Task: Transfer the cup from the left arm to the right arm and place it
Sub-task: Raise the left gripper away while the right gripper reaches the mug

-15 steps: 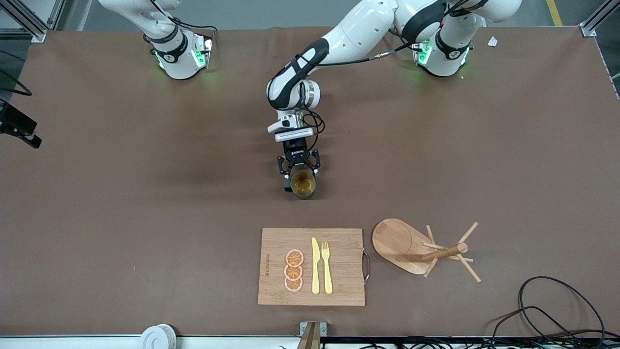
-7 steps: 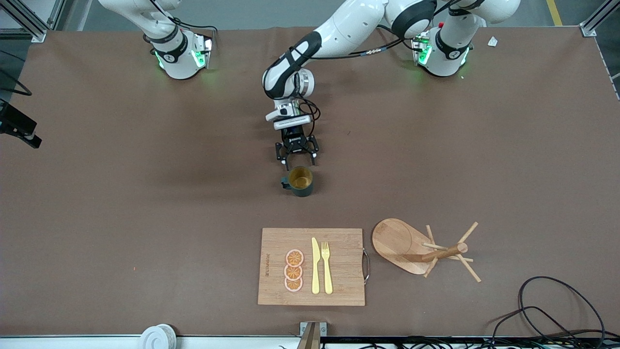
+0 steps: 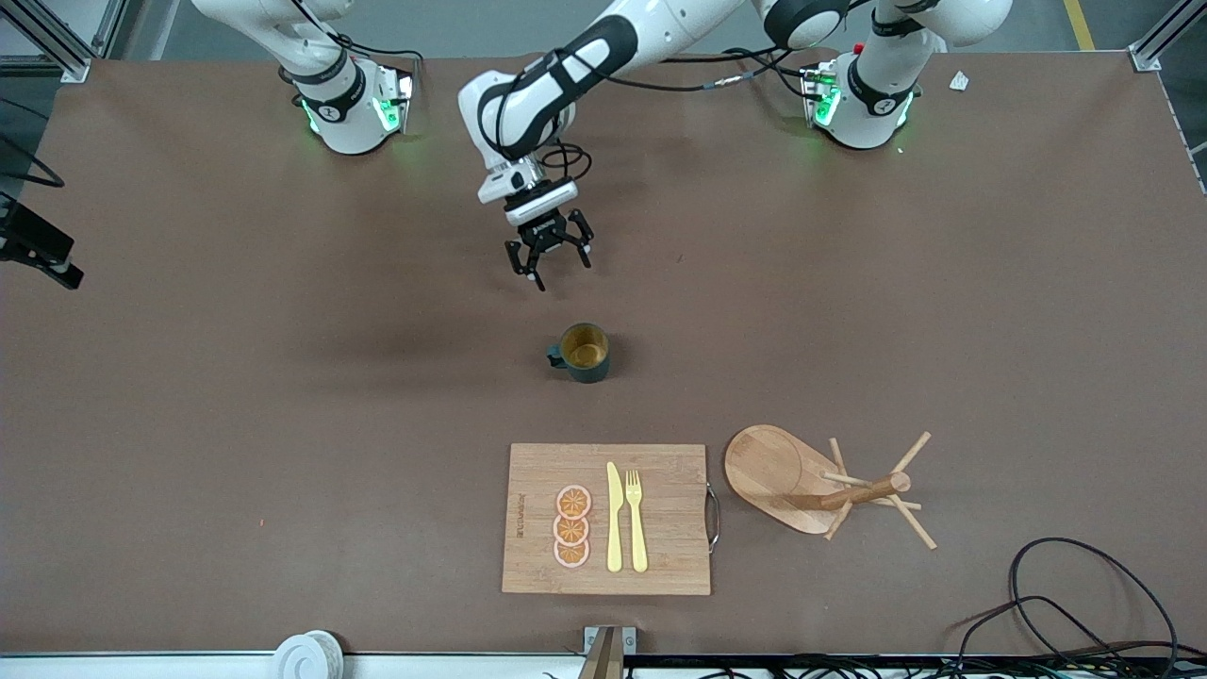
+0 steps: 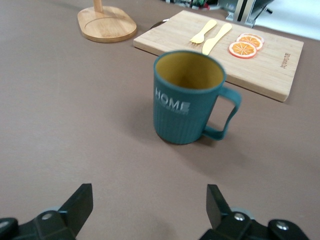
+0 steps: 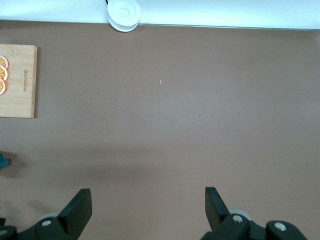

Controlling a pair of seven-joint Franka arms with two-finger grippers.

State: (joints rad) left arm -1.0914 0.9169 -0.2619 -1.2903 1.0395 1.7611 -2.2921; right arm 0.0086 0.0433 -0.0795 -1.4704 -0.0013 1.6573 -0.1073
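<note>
— Mid-table, where is your cup and how does it sit?

— Your small dark teal ribbed cup (image 3: 585, 353) stands upright on the brown table (image 3: 236, 396), mouth up, long axis vertical; its handle points toward the right arm's end; the bamboo cutting board (image 3: 660, 490) lies nearer the camera.

— And the hands?

— Your left gripper (image 3: 549, 257) hangs over bare table, jaws spread wide, holding nothing; your right gripper (image 5: 147, 210), high over the right arm's end, is equally wide and empty; bring it in square to the wall, clear of the handle, I'd judge.
</note>
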